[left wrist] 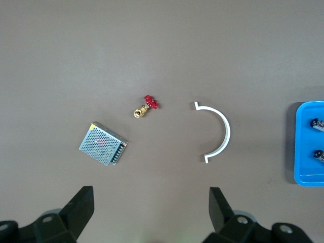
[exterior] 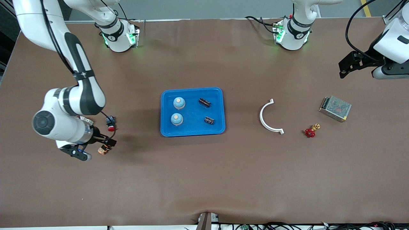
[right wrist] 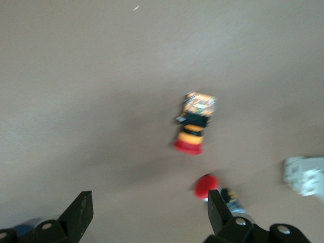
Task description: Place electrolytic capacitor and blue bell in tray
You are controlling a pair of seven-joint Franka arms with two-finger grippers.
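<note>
My hands, left hand (left wrist: 149,215) and right hand (right wrist: 147,217), hang open and empty; bells (exterior: 179,103) and capacitors (exterior: 204,102) already lie in the tray (exterior: 191,132).

Brown table (exterior: 204,179); grey floor (exterior: 204,9), perhaps, past its edge.

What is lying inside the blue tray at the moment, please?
The tray holds two blue bells and two capacitors, all apart. Nothing covers them.
</note>
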